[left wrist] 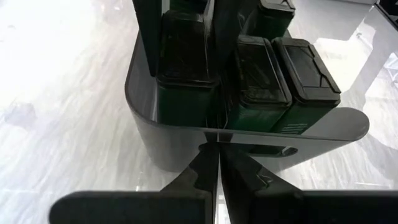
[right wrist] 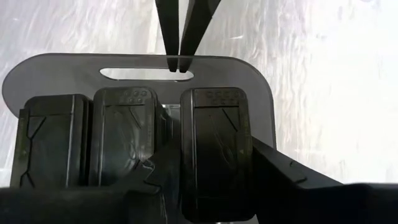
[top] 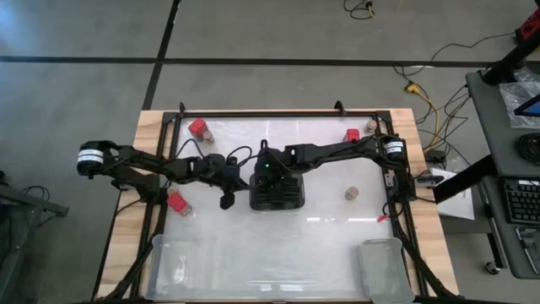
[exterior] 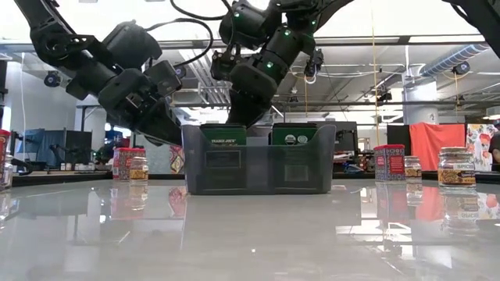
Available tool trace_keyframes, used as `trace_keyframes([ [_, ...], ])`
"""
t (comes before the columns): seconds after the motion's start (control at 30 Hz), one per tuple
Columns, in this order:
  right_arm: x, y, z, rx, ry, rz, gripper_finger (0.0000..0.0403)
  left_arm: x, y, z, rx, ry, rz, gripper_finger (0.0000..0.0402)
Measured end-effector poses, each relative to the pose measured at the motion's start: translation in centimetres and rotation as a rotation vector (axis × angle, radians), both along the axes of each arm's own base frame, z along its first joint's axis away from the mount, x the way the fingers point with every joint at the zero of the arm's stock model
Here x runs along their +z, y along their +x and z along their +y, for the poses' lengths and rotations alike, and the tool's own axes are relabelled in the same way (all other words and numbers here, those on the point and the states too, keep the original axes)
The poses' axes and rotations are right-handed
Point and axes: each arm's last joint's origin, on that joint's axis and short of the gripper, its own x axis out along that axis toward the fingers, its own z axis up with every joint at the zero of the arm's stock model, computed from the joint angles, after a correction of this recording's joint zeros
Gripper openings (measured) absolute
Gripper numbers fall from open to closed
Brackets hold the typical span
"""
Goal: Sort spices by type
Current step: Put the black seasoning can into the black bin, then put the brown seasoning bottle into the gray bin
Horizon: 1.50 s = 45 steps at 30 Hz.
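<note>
The right gripper point(right wrist: 214, 180) straddled a green tin point(right wrist: 216, 158) in the holder point(right wrist: 56, 78); left fingers point(left wrist: 202, 168), together, braced its rim. A slip could tip it.

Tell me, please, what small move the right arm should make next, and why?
Probably close the jaws, slowly. The right gripper's jaws are part open around the end green tin with a black lid, packed beside others in the dark grey slotted holder, while the shut left gripper presses on the holder's rim, seemingly steadying it.
</note>
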Motion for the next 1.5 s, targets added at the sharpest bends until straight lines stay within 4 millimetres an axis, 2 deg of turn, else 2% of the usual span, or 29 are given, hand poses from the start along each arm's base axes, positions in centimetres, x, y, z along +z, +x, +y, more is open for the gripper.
trace_keyframes([
  [0.2,-0.1,-0.1,0.0,-0.015,0.01,0.004,0.0154,0.0,0.0,0.0,0.0,0.0,0.001,0.0001],
  [0.53,-0.5,-0.2,0.0,-0.03,0.021,0.006,0.0144,0.1,0.0,0.0,0.009,0.002,-0.008,0.0001],
  [1.13,-0.2,0.0,0.0,-0.007,0.002,-0.025,0.0218,0.5,-0.7,0.1,0.042,0.039,0.047,0.0001],
  [1.33,1.3,-0.4,-0.1,0.002,-0.075,-0.058,0.0236,1.5,-1.7,0.1,0.09,0.08,0.067,0.0001],
  [1.5,4.3,-1.9,-0.1,0.0,-0.125,-0.065,0.0249,2.7,-2.3,0.1,0.117,0.097,0.023,0.0001],
])
